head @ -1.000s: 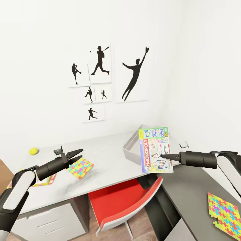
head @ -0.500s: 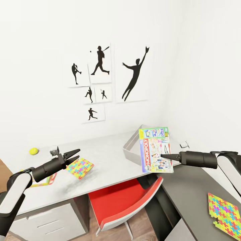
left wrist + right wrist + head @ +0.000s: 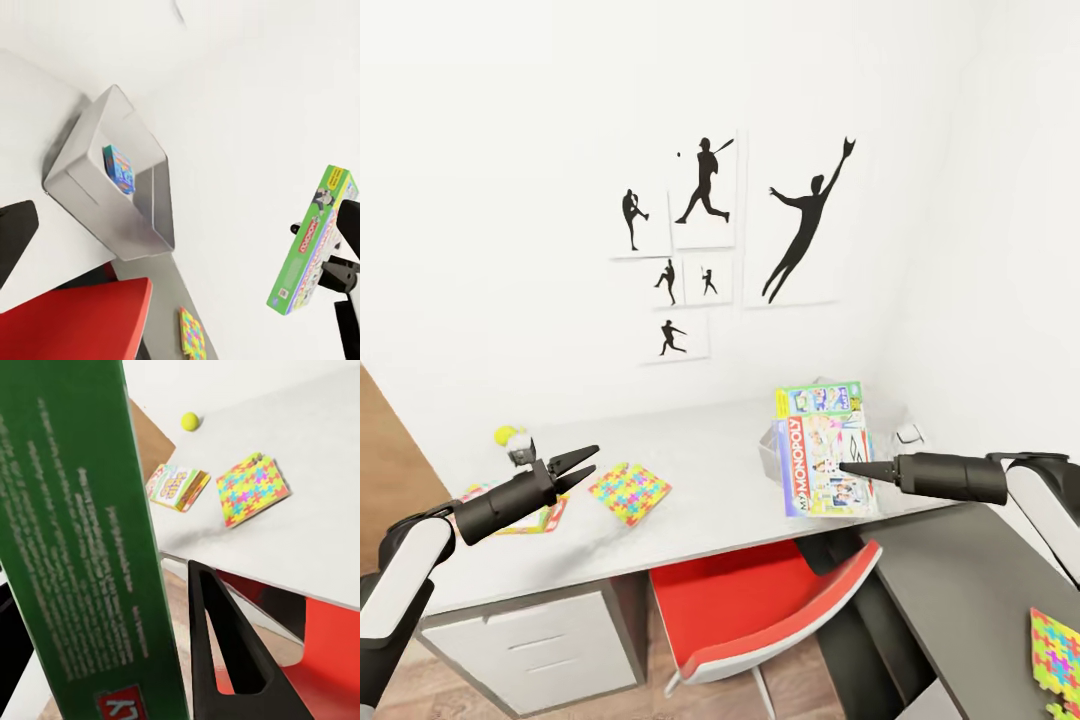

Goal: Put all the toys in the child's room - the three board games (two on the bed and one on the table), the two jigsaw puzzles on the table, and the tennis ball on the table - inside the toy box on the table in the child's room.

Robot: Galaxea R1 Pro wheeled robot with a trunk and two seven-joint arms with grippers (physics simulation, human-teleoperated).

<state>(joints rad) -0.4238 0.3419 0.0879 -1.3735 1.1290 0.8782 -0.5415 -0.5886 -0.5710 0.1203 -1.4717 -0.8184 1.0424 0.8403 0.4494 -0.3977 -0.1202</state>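
The Monopoly board game [image 3: 822,452] stands upright above the toy box [image 3: 142,202], clamped by the right gripper [image 3: 852,467]. The left gripper [image 3: 572,465] hovers over the white table [image 3: 700,470], its jaws spread, holding nothing. 1 small game box [image 3: 120,169] lies inside the toy box. A tennis ball [image 3: 506,435], jigsaw puzzle [image 3: 629,492] and another board game [image 3: 177,486] lie on the table.
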